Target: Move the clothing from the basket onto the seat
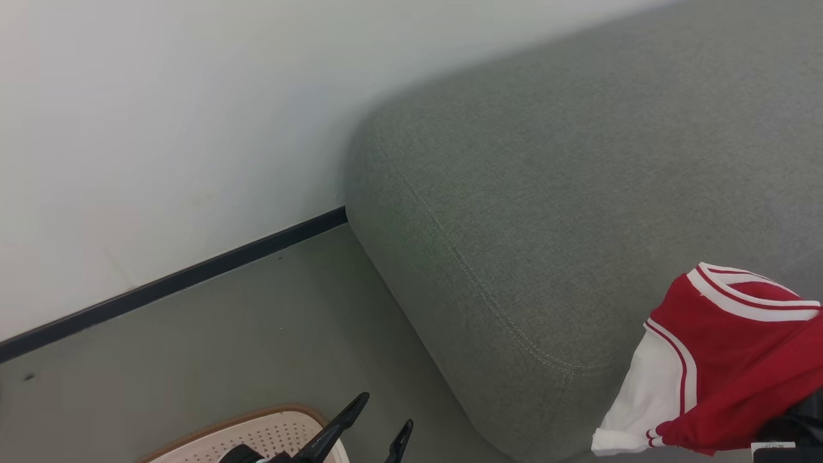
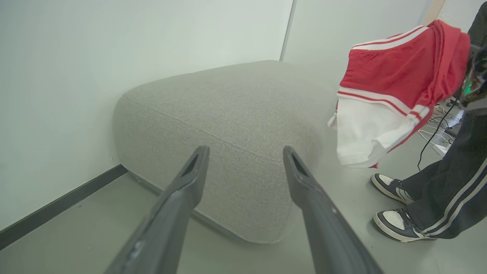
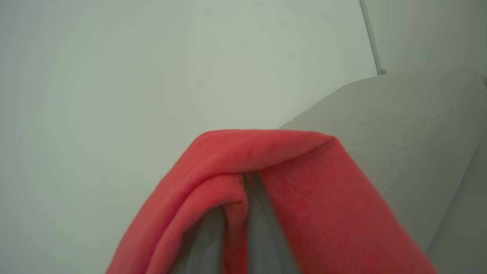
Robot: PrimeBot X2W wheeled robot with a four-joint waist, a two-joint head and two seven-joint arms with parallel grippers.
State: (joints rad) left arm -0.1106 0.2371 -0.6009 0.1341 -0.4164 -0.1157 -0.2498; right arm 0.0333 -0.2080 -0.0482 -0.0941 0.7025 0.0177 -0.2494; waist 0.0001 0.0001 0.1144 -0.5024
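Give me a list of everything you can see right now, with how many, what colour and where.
clothing: one, red with a white panel and stripes, hanging in the air by the seat's near edge
seat: one, grey, against the wall
basket: one, cream with a brown rim, on the floor, bottom left of the head view
wall: white, behind the seat
skirting: one strip, dark, at the wall's foot
floor: grey
cables: a few, dark and white, on the floor beyond the person
person: one, dark trousers with white stripes, dark-and-white shoes, standing right of the seat in the left wrist view
left gripper: one, dark, open, empty, facing the seat
right gripper: one, dark, shut on the clothing
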